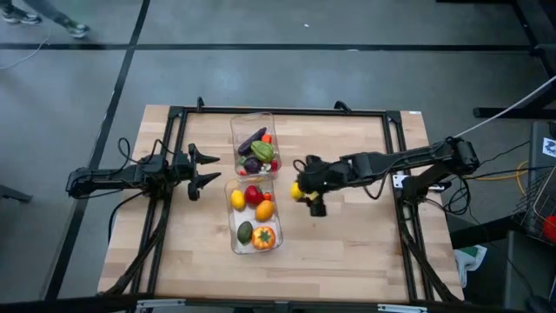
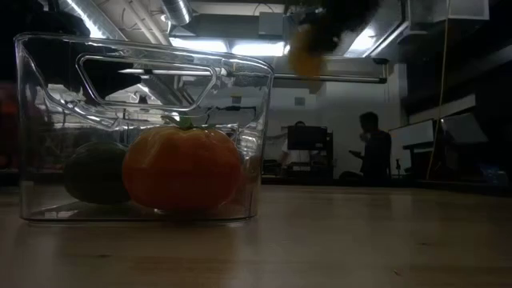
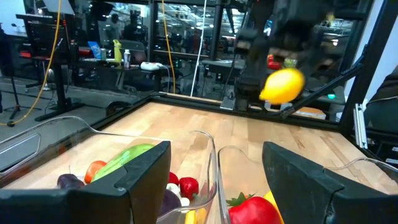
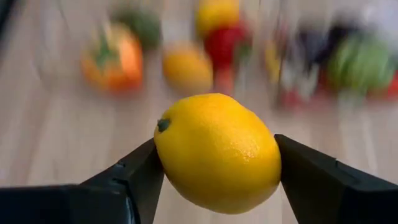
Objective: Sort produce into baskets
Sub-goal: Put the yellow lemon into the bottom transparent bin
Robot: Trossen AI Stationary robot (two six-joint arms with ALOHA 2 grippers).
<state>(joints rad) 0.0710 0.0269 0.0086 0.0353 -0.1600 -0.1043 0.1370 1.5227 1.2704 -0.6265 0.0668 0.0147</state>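
Two clear baskets at the middle of the wooden table, end to end and almost touching. In the far basket: a purple aubergine, a green piece, small red bits and another dark purple piece. In the near basket: a yellow lemon at the far end, a red pepper and an orange fruit beside it, then a green avocado and an orange pepper at the near end.

Right gripper reaching in from the right edge, just right of the baskets, clamped on a second lemon. Both dark fingers pressed to its sides, stem end turned toward one finger. Lifted clear of the tabletop in the low view, high above the surface and right of the near basket. Not over either basket in the high view, only beside the gap between them.

Left gripper waiting on the left side of the baskets, level with the gap between them, fingers spread wide and holding nothing. Seen past its fingers: both basket rims, the red pepper and the held lemon beyond.

Behind the table, in the low view, a person standing well back in the room.
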